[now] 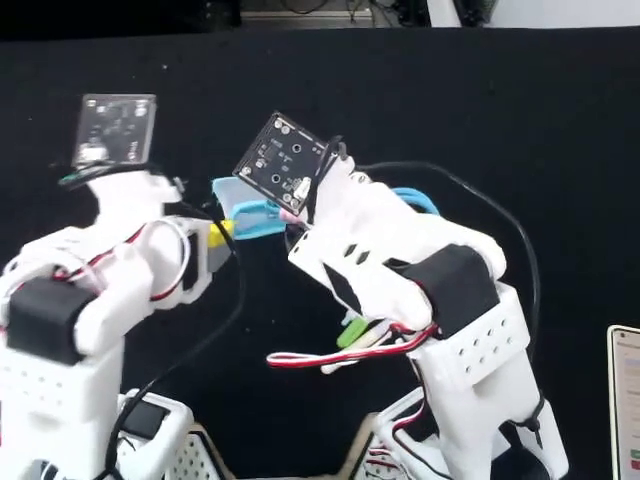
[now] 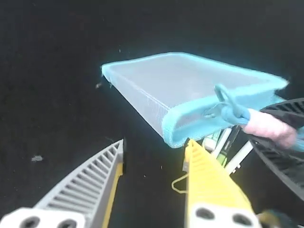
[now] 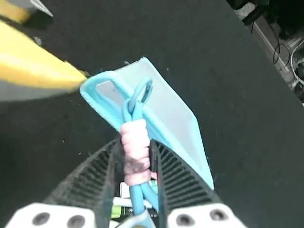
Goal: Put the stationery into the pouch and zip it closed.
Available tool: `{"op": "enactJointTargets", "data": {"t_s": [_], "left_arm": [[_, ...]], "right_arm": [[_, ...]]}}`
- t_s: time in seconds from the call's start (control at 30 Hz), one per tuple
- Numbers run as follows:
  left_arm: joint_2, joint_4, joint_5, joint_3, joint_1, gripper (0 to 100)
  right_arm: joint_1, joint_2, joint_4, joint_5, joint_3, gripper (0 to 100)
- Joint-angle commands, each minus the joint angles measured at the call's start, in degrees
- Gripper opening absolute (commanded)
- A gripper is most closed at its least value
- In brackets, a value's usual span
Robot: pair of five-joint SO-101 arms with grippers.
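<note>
A light blue mesh pouch [image 2: 190,85] is held over the black table [image 2: 57,71] between two arms. The right gripper [image 3: 136,143] pinches its pink zipper pull [image 3: 136,164]. The left gripper [image 2: 154,148] gapes open at the pouch's corner.

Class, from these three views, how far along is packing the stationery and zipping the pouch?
Done: nothing packed yet; pen-like stationery lies on the table, below the raised pouch. In hand: the right gripper is shut on the pink zipper pull; the left gripper is open at a pouch corner. Left: putting the stationery in, then closing the zip.
</note>
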Motion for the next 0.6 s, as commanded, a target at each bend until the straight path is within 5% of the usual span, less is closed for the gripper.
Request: {"op": "enactJointTargets", "data": {"t_s": [0.0,0.57], "left_arm": [[-0.09,-6.51,-0.35,6.29,0.13,21],[-0.79,-23.47,-0.62,23.34,0.04,21]], "right_arm": [[-0.44,0.22,0.18,-0.44,-3.21,1.1],[-0.18,0.04,3.78,-0.35,-3.47,1.1]]}}
